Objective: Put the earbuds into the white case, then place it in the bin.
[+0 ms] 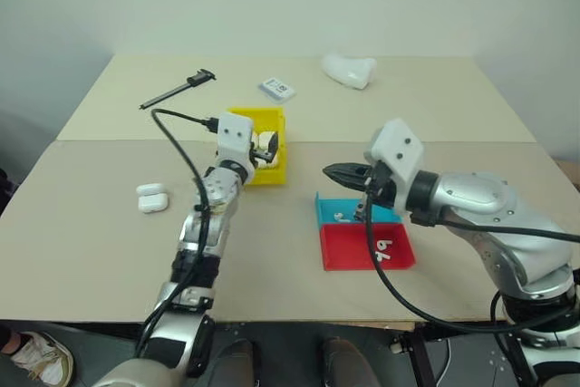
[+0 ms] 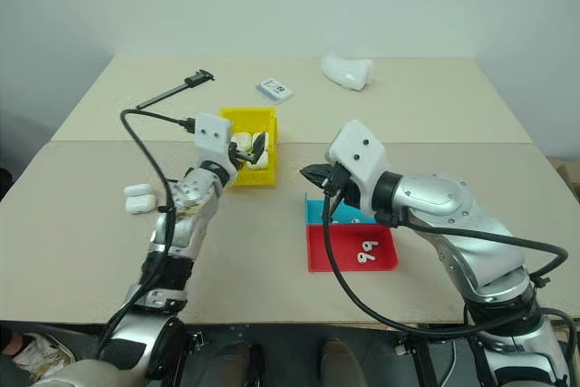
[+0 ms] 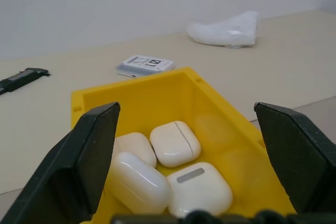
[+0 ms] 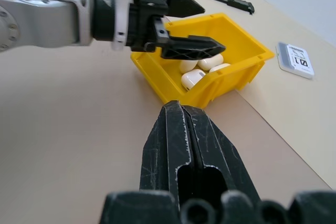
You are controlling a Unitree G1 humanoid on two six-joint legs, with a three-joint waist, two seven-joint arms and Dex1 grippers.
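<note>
While your right gripper (image 4: 181, 129) waited with its fingers pressed together and nothing between them, it hung above the table (image 1: 272, 251), near the red tray (image 1: 367, 246) and the blue tray (image 1: 340, 210). One or two small white things lay in the blue tray; I judged them to be earbuds (image 2: 352, 220), but they were too small to tell for sure.

Further out, your left gripper (image 4: 186, 24) stood over the near rim of the bin (image 3: 210, 98), its fingers spread wide and empty. Below them, several white cases (image 3: 176, 142) lay together inside the bin, all closed as far as I could see. So I judged that you were at the placing step, and that the case was already released into the bin.

Two more cases (image 1: 151, 198) lay on the table at your left side, well apart from the bin. Next, you needed to lift the left gripper up and away without catching the wall, then go to these cases.

Beyond the bin lay a card (image 1: 277, 89), a black tool (image 1: 177, 89) and a lumpy white object (image 1: 349, 70).
</note>
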